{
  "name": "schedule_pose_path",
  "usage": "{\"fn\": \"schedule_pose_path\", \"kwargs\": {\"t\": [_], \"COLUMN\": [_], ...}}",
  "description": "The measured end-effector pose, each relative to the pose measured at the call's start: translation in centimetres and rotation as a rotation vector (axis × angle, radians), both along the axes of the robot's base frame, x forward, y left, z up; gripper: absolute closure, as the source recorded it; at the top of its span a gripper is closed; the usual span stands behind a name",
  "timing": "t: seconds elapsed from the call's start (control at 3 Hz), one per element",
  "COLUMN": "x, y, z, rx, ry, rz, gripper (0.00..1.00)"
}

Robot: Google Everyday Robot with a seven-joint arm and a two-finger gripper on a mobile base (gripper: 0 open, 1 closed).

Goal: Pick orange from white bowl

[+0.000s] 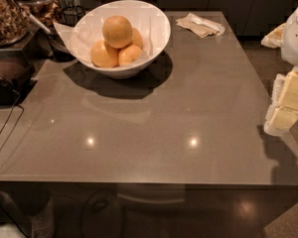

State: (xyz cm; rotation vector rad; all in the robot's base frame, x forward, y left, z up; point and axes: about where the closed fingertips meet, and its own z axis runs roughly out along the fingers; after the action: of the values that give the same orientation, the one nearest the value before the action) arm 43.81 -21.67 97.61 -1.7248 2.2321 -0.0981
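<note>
The white bowl (154,21) stands at the far left of the grey table, its rim rising to a pointed lip on the left. Four round fruits lie in it. The orange (117,31) is the biggest and palest and rests on top of the pile. Three smaller, deeper-orange fruits (105,54) lie under and beside it. My gripper (287,104) hangs at the right edge of the view, over the table's right side, far from the bowl and holding nothing that I can see.
The grey table top (154,128) is glossy and shows light spots. A crumpled napkin (199,25) lies at the far edge. Jars of food (7,14) and a dark appliance (7,78) with a cable stand at the left.
</note>
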Motion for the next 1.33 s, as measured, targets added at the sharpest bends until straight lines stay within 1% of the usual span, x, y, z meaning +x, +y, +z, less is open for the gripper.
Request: {"fn": "schedule_pose_path", "kwargs": {"t": [0.33, 0.67, 1.0, 1.33], "x": [0.0, 0.7, 3.5, 6.9], "y": [0.0, 0.3, 1.2, 2.4], "z": [0.0, 0.4, 0.2, 0.7], "rx": [0.0, 0.012, 0.1, 0.185], "ry": [0.0, -0.003, 0.073, 0.127], "rz": [0.0, -0.042, -0.126, -0.171], "gripper": [0.0, 0.0, 0.0, 0.0]}}
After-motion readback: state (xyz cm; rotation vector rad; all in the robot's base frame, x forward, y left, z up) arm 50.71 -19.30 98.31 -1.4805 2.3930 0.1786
